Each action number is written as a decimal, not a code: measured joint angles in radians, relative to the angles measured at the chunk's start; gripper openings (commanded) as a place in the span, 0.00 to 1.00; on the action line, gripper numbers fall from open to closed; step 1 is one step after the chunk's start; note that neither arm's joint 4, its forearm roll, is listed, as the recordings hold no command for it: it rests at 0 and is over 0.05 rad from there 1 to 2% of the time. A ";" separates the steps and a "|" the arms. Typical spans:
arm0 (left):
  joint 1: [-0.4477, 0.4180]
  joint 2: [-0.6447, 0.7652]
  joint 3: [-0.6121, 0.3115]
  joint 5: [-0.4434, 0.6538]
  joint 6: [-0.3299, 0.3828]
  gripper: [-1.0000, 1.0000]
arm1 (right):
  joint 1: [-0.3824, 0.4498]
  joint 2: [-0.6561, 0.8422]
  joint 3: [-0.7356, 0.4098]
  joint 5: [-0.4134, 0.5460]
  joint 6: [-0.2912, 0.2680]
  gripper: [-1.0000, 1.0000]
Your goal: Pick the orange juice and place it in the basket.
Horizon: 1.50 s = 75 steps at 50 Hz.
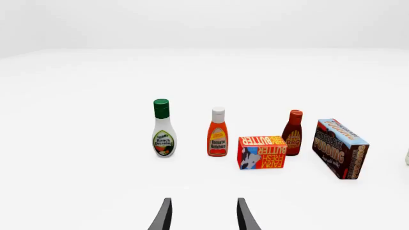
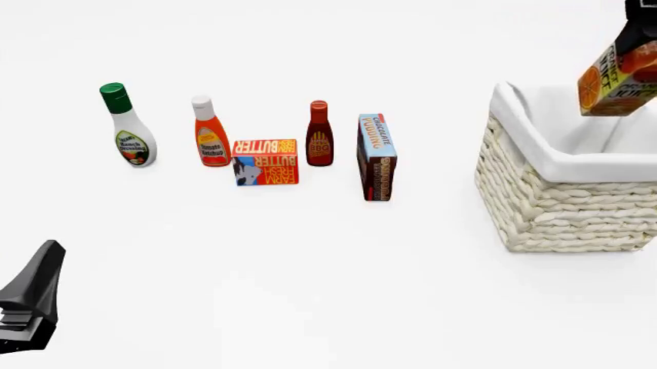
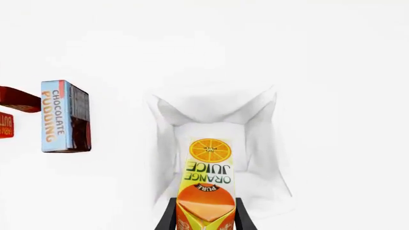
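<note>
Above the basket's open mouth, held off the table, hangs the tall orange gable-top carton of orange juice [image 3: 206, 191], its yellow-green edges and printed fruit disc plain in our right wrist view; the front view shows only its lower part [image 2: 620, 77] at the upper right corner. Our right gripper [image 3: 204, 218] has its two dark fingers closed against the carton's sides near the gabled top. We judge the picking done and the carry nearly so: what remains is to lower the carton and let go, since it has not yet touched the liner. Beneath it sits the large cream woven wicker basket [image 2: 559, 207], angled sides ribbed with coarse weave, a smooth white cloth liner folded over its rim. Well apart to the left stand a glossy chocolate pudding box [image 2: 377, 157], a dark brown BBQ sauce bottle [image 2: 319, 134], a flat butter box [image 2: 265, 161], a white-capped ketchup bottle [image 2: 211, 132] and a green-capped ranch dressing bottle [image 2: 128, 127]. Our left gripper [image 1: 203, 215] holds nothing, fingers apart, over bare white table [image 2: 308, 292].
</note>
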 measured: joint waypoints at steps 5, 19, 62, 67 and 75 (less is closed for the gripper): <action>0.000 0.000 0.000 0.000 0.000 1.00 | -0.003 0.010 0.000 0.000 -0.001 0.00; 0.000 0.000 0.000 0.000 0.000 1.00 | -0.009 0.036 0.005 0.000 -0.001 0.00; 0.000 0.000 0.000 0.000 0.000 1.00 | -0.043 0.106 -0.007 0.000 -0.017 0.00; 0.000 0.000 0.000 0.000 0.000 1.00 | -0.041 0.121 -0.012 0.000 -0.016 0.00; 0.000 0.000 0.000 0.000 0.000 1.00 | -0.037 0.146 -0.019 0.000 -0.014 0.00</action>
